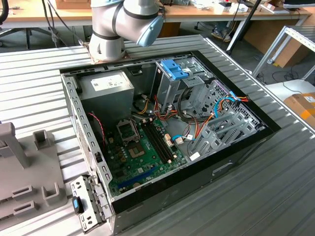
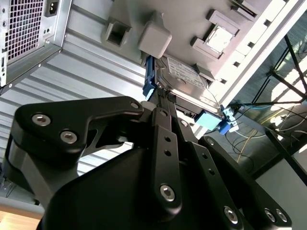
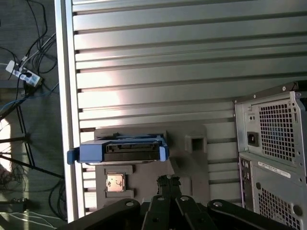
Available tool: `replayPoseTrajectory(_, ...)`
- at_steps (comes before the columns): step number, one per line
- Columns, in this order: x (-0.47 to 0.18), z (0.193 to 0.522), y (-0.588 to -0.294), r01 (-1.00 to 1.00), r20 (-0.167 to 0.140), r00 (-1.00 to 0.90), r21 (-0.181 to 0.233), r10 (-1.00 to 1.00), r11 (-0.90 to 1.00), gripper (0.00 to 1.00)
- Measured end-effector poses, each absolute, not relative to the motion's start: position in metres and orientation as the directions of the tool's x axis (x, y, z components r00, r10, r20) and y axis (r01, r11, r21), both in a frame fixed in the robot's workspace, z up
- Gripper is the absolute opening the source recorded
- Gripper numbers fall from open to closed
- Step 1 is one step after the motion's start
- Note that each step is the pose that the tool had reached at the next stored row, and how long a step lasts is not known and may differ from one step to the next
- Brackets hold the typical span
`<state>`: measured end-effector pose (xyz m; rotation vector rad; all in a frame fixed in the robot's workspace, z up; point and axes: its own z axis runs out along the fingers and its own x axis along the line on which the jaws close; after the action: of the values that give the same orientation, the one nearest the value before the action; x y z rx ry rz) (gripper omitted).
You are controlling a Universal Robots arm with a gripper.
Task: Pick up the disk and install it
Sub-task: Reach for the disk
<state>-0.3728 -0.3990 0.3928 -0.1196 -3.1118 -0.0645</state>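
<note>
The disk (image 3: 122, 149) is a flat drive framed by blue rails with a blue end tab. It stands on edge on a grey fixture (image 3: 192, 158) on the slatted table. In the second wrist view the disk (image 2: 187, 79) shows its silver labelled face, with the blue tab at one end. My gripper (image 2: 165, 98) is black, and its two fingers converge to a point just short of the disk's edge. In the first wrist view the gripper (image 3: 168, 181) sits beside the disk, tips together, nothing held. The open computer case (image 1: 167, 196) lies on the table in the exterior view.
A processor chip (image 3: 115, 182) rests in a fixture pocket close to the disk. The case's perforated rear panel (image 3: 273, 143) stands nearby. The table edge (image 3: 64, 96) drops to a floor with cables. Inside the case, a silver cage with a blue clip (image 1: 173, 69) rises above the motherboard (image 1: 142, 152).
</note>
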Motion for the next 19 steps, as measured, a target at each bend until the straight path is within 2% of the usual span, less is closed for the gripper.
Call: replayPoseTrajectory(19, -0.404, 0.393, -0.399, 0.077, 0.028, -0.997, 0.04, 0.076, 0.996, 0.11)
